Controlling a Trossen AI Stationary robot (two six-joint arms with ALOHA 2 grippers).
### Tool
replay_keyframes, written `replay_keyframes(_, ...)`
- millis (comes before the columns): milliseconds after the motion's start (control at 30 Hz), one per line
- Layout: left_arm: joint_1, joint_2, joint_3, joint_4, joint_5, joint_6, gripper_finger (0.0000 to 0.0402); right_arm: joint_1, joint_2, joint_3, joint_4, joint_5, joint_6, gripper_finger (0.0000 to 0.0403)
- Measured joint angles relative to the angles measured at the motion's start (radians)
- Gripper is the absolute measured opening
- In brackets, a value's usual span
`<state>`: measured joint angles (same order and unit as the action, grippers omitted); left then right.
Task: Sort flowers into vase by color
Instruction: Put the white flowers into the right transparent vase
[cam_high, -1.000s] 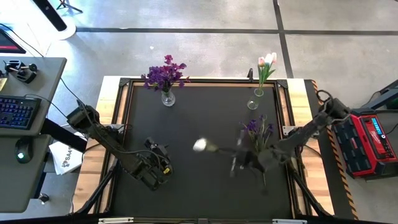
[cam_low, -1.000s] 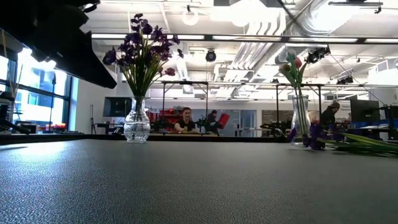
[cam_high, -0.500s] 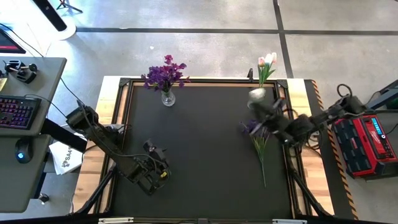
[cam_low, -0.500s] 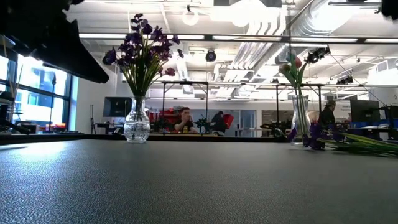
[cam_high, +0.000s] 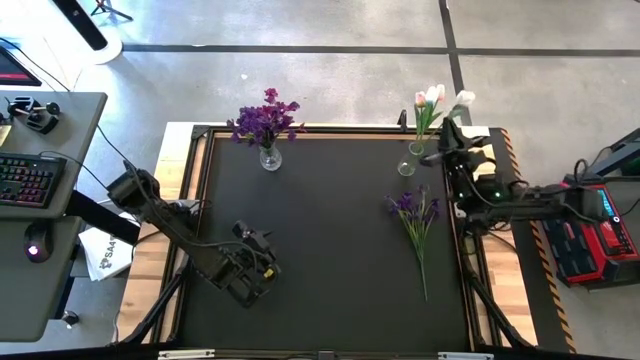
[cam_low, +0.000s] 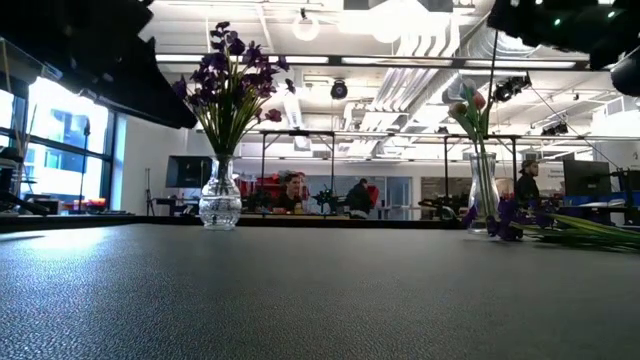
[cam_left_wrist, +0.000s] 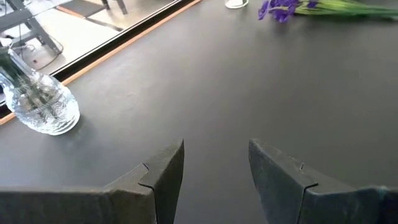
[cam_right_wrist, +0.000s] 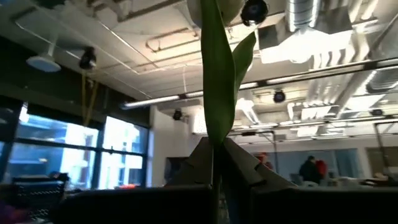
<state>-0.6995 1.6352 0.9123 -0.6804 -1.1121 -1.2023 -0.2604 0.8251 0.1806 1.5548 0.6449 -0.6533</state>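
Note:
My right gripper (cam_high: 451, 133) is beside the far right corner of the table, shut on a white tulip whose head (cam_high: 464, 98) points past the far edge. It is close beside the narrow glass vase (cam_high: 408, 160) that holds pink and white tulips (cam_high: 428, 100). A round glass vase (cam_high: 269, 156) at far left holds purple flowers (cam_high: 265, 120). One purple flower (cam_high: 418, 222) lies flat on the mat at right. My left gripper (cam_left_wrist: 216, 167) is open above the mat near the left side, touching nothing. My right gripper pinches the white tulip's green stem (cam_right_wrist: 215, 149) between its two fingers. The fingers slant upward toward the far side, and the stem runs on out beyond them. The tulip is lifted clear, with its leaf (cam_right_wrist: 242, 53) and head (cam_right_wrist: 214, 7) standing above the fingers.
A black mat (cam_high: 320, 260) covers the table inside a wooden frame (cam_high: 182, 200). The mat's middle and near half are bare. A desk with keyboard (cam_high: 25, 180) stands off to the left, and red equipment (cam_high: 590, 225) to the right. People show far off in the room behind.
My right gripper has carried the white tulip from above the mat's middle toward the far right corner, beside the tulip vase. It has turned on the way: the head pointed toward the left edge before and now points past the far edge.

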Motion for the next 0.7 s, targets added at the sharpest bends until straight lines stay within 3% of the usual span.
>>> replay_keyframes(233, 0.015, 0.0, 0.0, 0.003, 0.047, 0.003, 0.017, -0.137, 0.073, 0.0, -0.019, -0.024, 0.133, 0.0)
replay_keyframes(700, 0.011, 0.0, 0.0, 0.005, 0.056, 0.002, 0.017, -0.221, 0.192, 0.0, -0.072, 0.03, 0.221, 0.0003)
